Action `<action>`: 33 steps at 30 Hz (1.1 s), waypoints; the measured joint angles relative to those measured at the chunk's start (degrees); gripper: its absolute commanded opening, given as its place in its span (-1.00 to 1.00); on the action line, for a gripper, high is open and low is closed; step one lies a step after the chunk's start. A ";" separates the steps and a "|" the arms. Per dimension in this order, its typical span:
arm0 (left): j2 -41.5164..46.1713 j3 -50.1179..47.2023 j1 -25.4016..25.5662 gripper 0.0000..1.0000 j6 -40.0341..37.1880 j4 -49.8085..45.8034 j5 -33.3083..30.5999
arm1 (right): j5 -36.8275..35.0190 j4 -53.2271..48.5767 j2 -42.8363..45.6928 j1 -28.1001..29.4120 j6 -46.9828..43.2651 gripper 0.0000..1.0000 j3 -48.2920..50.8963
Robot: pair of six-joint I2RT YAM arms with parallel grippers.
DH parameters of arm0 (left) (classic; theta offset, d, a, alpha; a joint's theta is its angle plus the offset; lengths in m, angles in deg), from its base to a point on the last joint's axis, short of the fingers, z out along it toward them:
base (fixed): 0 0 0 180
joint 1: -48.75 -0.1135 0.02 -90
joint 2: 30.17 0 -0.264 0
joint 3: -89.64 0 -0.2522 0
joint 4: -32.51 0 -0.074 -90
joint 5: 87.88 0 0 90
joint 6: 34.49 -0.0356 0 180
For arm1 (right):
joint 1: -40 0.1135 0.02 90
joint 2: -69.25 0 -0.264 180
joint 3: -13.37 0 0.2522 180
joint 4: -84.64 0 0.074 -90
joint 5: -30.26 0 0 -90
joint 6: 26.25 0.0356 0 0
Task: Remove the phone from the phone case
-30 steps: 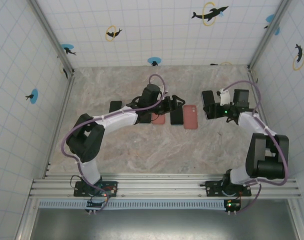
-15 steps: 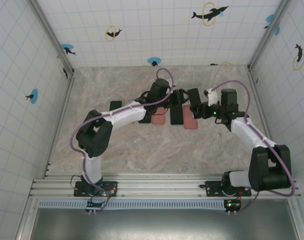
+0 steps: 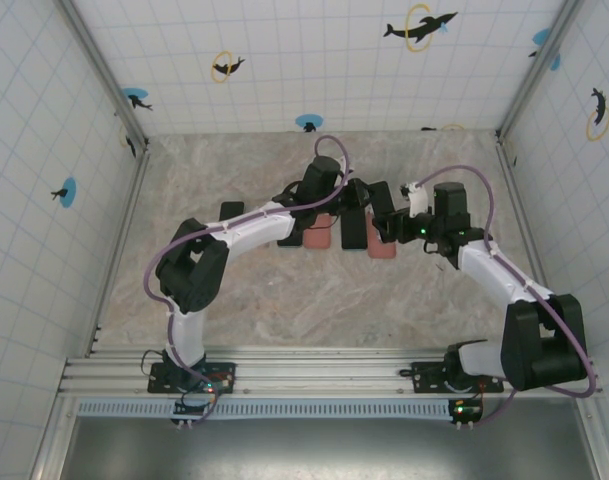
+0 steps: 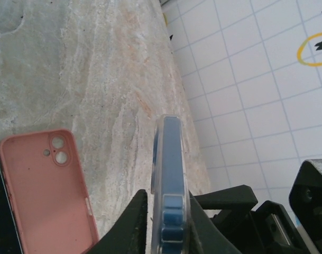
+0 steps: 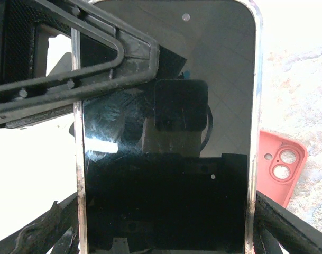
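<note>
Marbled surface (image 3: 234, 290), tiled walls (image 3: 44, 120), dolphin stickers (image 3: 421, 25). Pink case (image 3: 317, 238), dark handset (image 3: 353, 232) lie flat beneath the arms. Cased phone (image 4: 170, 153) edge-up, clamped in left gripper (image 4: 168, 206); right gripper (image 5: 166, 235) spread wide, flanking it.

left arm (image 3: 239, 235) and right arm (image 3: 496, 268): white shells on the long links, black blocky joints. a purple cable (image 3: 329, 152) loops along each arm. black base plates (image 3: 189, 378) carry small red and green lights. left gripper (image 4: 168, 217) has matte black, wedge-shaped fingers (image 4: 130, 225), seen close as open struts with small screws (image 5: 71, 83). right gripper (image 3: 384, 222) is black with a white fitting (image 3: 416, 187).
</note>
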 measured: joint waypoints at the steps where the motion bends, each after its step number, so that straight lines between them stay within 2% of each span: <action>1: 0.02 0.00 0.00 -0.72 -0.11 0.00 0.11 | -0.02 0.00 0.02 0.11 0.20 -0.09 0.04; 2: 0.02 0.00 0.00 -0.74 -0.24 -0.07 0.11 | -0.07 0.07 0.02 0.20 0.35 0.00 0.07; 4: 0.02 0.00 -0.02 -0.77 -0.24 -0.11 0.20 | -0.15 0.24 0.11 0.24 0.68 0.35 0.13; 6: 0.02 0.00 -0.02 -0.78 -0.22 -0.04 0.31 | -0.35 0.74 0.46 0.26 0.90 0.56 0.57; 10: 0.04 0.00 -0.02 -0.80 -0.20 -0.07 0.83 | -0.66 4.20 2.54 0.33 2.05 0.87 3.34; 12: 0.04 -0.02 -0.13 -0.80 -0.13 -0.20 1.22 | -0.52 6.51 4.26 0.55 2.45 0.94 4.85; 17: 0.76 -0.61 -1.25 -0.80 1.25 0.50 3.23 | 0.17 11.80 9.03 -0.22 5.40 0.95 9.31; 23: 4.72 -2.97 -4.48 -0.80 3.15 2.10 4.37 | 4.61 24.28 14.47 -5.22 18.80 0.86 18.14; 28: 8.72 -6.21 -6.73 -0.81 7.13 8.20 5.09 | 7.13 35.74 14.93 -3.48 32.00 0.63 21.38; 33: 10.43 -8.83 -7.21 -0.81 11.74 13.92 5.99 | 6.25 49.22 14.38 1.20 43.74 0.35 24.13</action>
